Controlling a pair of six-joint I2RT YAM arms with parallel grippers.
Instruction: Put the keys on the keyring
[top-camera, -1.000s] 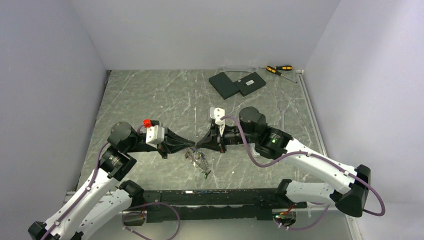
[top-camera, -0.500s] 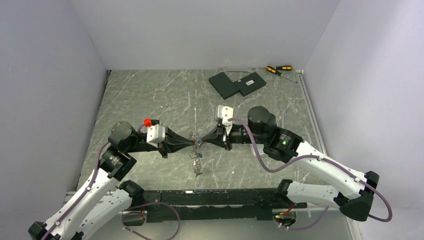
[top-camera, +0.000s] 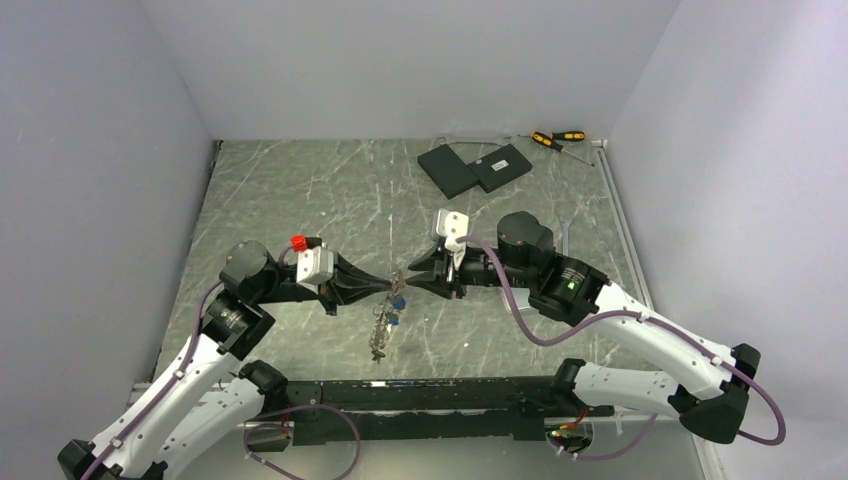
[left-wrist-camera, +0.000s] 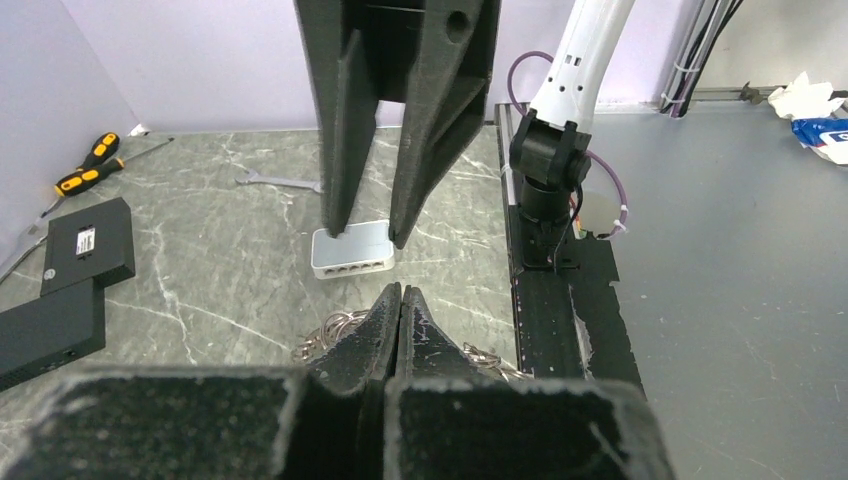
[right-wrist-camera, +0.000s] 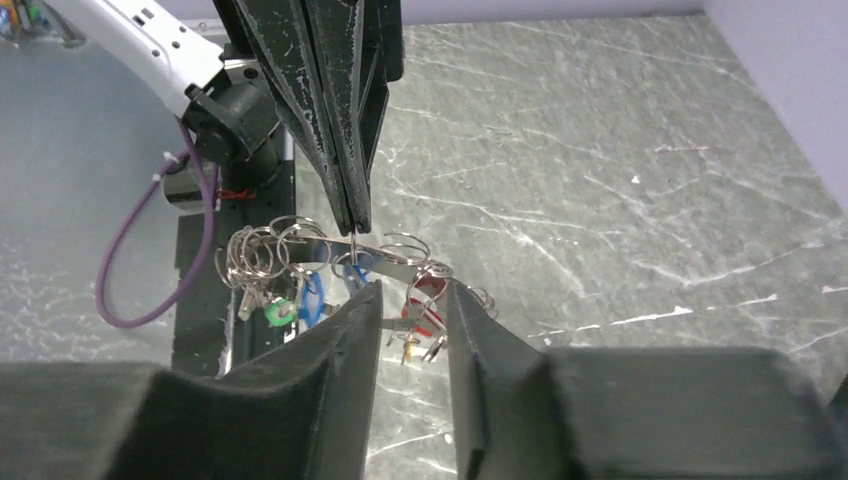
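Above the surface (top-camera: 300, 190) centre | left tool (top-camera: 388, 289) pinched shut on keyring (right-wrist-camera: 262, 247) | right tool (right-wrist-camera: 408, 300) parted, nothing clamped | step: key pickup | next: close on red key (right-wrist-camera: 425, 292).

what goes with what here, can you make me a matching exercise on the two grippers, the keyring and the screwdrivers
Things:
1. left gripper
2. right gripper
3. keyring
4. screwdrivers

States or places:
a. far right corner of the table
b. fingers apart
c. dangling between the two arms' fingertips
d. fingers pressed shut on thin metal

Pairs: 1-d, 2-b, 3-c, 4-a
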